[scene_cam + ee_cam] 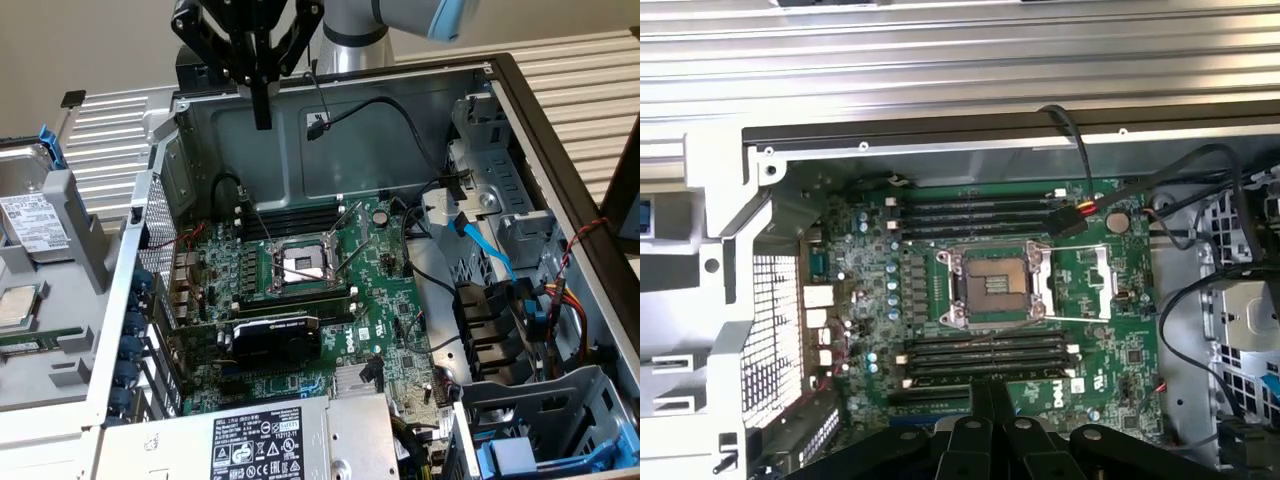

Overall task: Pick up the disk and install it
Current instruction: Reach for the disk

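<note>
The claw (pixel 262 118) hung closed and empty, its fingers pressed together and pointing straight down over the open computer case (pixel 560 130). It hovered high above the motherboard (pixel 395 330), near the case's far wall, touching nothing. In the wrist view the bare CPU socket (pixel 998 285) lay almost directly beneath it. The case lay on its side with its panel off, probably so that the inside could be reached from above. The grey power-supply box (pixel 270 445) sat at the near edge.

The disk (pixel 35 222) lay outside the case, well apart from the claw, towards the exterior view's left and lower down. It rested label-up in a grey holder (pixel 85 235), likely staged that way for a grasp from above, with a small CPU chip (pixel 14 305) just beside it. Its pick-up had not yet been done.
</note>
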